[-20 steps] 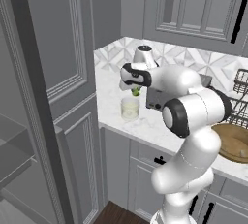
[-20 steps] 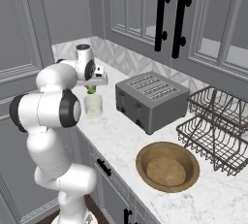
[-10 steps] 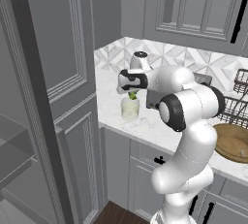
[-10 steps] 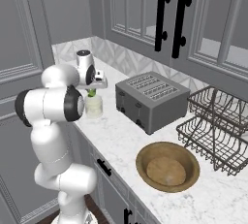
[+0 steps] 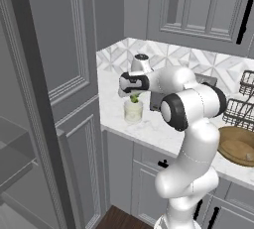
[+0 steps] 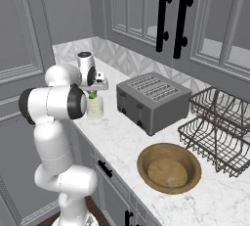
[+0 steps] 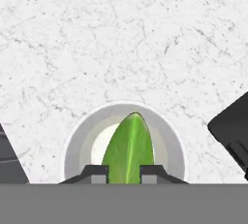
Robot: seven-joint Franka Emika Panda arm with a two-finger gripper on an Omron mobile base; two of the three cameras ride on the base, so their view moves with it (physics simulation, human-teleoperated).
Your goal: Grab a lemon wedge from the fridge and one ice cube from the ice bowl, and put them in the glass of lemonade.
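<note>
Lemon wedge (image 7: 128,148) is sitting clamped between our two fingertips (image 7: 95,172), and in the hand view it is hanging straight over the mouth of the glass of lemonade (image 7: 72,143), with pale liquid showing around it. In the left base view we are seeing the gripper (image 5: 133,94) poised just above the glass of lemonade (image 5: 133,111), which is standing on the marble counter (image 5: 163,129) near its left end, beside the tall grey cabinet (image 5: 64,74). From the right base view the gripper (image 6: 92,93) is reading the same way, just over the tumbler, with the toaster (image 6: 152,101) well apart to the right. We are judging the release to be the step in hand. Risks we are noting: the wedge's tip is lying close to the far rim in the hand view, so a release while the hand is drifting could send it glancing off the rim onto the counter. Descending further could bring the fingers against the rim and tip or shove the glass, which is standing close to the counter's near edge. The wedge might also cling to one finger pad on opening. The ice cube step is not yet done.
</note>
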